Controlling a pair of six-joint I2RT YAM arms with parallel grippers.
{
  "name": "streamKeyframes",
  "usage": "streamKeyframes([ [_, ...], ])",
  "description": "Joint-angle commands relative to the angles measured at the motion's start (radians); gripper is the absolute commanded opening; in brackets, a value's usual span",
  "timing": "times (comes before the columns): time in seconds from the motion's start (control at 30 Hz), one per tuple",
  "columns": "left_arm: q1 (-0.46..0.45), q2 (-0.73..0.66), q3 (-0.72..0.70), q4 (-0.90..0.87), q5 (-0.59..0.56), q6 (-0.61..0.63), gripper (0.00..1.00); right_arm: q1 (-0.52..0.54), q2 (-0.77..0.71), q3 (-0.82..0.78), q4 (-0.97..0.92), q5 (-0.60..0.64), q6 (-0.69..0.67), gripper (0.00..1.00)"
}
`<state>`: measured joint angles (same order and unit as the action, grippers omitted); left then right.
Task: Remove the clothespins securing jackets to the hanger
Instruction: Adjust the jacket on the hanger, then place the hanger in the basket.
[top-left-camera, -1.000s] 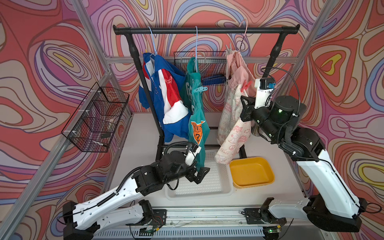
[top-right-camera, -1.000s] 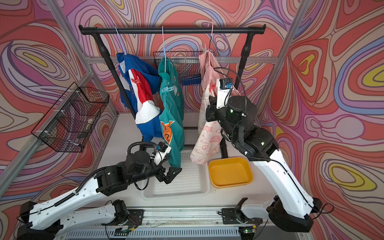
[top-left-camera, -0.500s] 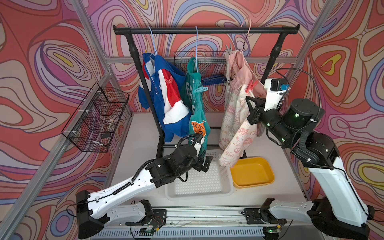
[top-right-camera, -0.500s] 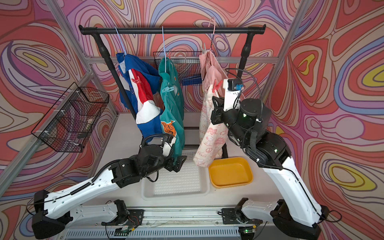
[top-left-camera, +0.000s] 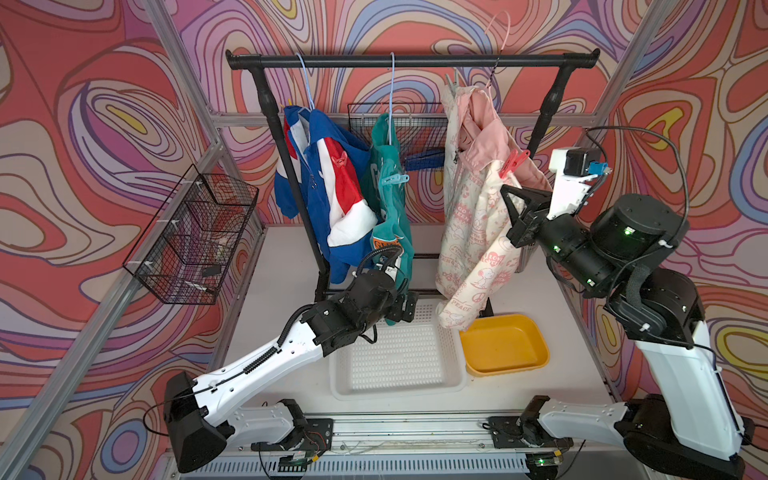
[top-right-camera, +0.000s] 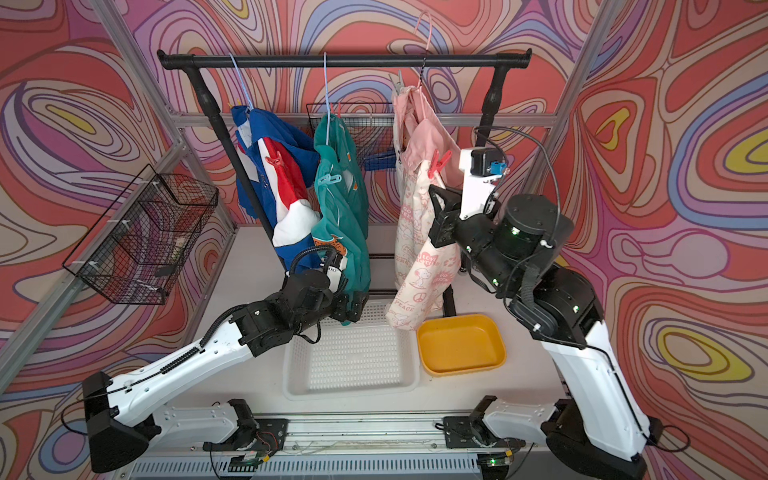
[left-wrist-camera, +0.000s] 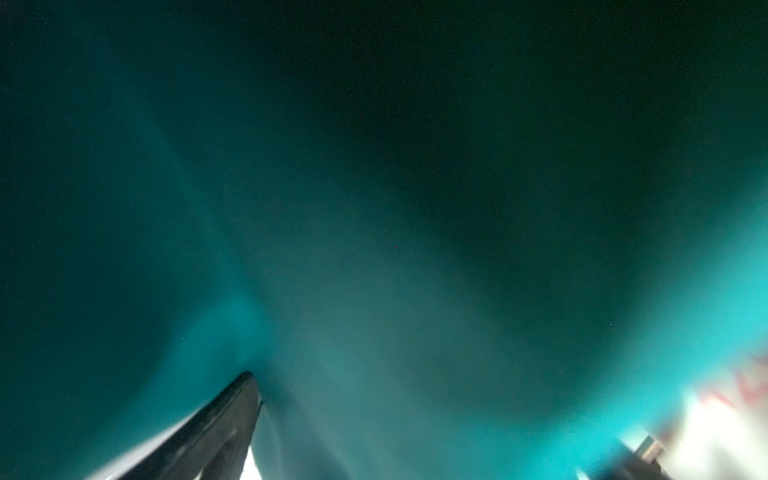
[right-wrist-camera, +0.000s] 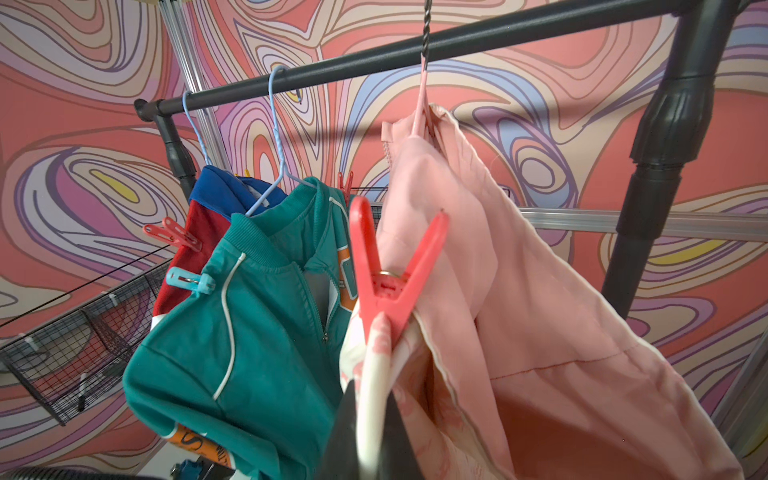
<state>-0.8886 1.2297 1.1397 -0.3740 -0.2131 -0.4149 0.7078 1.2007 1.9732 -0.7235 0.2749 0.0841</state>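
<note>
Swirling red, pink and purple walls on every side, white tabletop (top-left-camera: 286, 282) below; the black rail (top-left-camera: 415, 62) carries three jackets on hangers, seen in both top views. Blue-red-white jacket (top-left-camera: 328, 199) hangs nearest the wire basket (top-left-camera: 191, 237) on the wall; teal jacket (top-left-camera: 392, 208) in the middle; pink-and-cream jacket (top-left-camera: 469, 224) over on the right arm's side.

Pins are on, folks: a red clothespin (top-left-camera: 513, 163) bites the pink-and-cream jacket, high up at the shoulder; a light-blue clothespin (top-left-camera: 395, 179) sits on the teal jacket's chest; a second red clothespin (top-left-camera: 340, 159) clips the red stripe of the blue-red-white jacket.

Right gripper (top-left-camera: 506, 192) is up just under that first red clothespin, jaws clenched on the cream edge of the jacket, the shoulder held out toward the arm; the right wrist view shows it close, dark fingers (right-wrist-camera: 399, 436) with a pale strip of cloth between them and the red clothespin (right-wrist-camera: 386, 286) standing right above, handles spread in a V.

Left gripper (top-left-camera: 403, 305) is low, at the hem of the teal jacket, above the far edge of the white tray (top-left-camera: 395, 390); jaws spread wide, gripping nothing that I can make out; its wrist view is a wash of blurred teal cloth with one dark finger (left-wrist-camera: 216, 428) poking in.

Yellow tub (top-left-camera: 503, 370) sits just beside the tray, under the pink-and-cream jacket's hanging corner.
</note>
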Motion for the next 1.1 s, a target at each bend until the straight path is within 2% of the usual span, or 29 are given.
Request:
streamKeyframes([
  [0.0, 0.014, 0.035, 0.053, 0.000, 0.012, 0.001, 1.00, 0.005, -0.061, 0.005, 0.069, -0.077, 0.013, 0.00],
  [0.1, 0.036, 0.060, 0.078, 0.016, 0.015, 0.005, 1.00, 0.005, -0.103, -0.025, 0.041, -0.099, 0.031, 0.00],
  [0.33, 0.180, 0.121, 0.138, 0.047, 0.120, -0.040, 1.00, 0.006, -0.163, 0.011, -0.030, -0.221, 0.070, 0.00],
  [0.47, 0.227, 0.181, 0.193, 0.054, 0.149, -0.031, 1.00, 0.005, -0.176, 0.007, -0.049, -0.283, 0.080, 0.00],
  [0.87, 0.473, 0.255, 0.233, 0.085, 0.251, -0.059, 1.00, 0.005, -0.209, 0.023, -0.078, -0.399, 0.089, 0.00],
  [1.07, 0.518, 0.275, 0.280, 0.067, 0.262, -0.028, 1.00, 0.005, -0.208, 0.048, -0.072, -0.477, 0.082, 0.00],
])
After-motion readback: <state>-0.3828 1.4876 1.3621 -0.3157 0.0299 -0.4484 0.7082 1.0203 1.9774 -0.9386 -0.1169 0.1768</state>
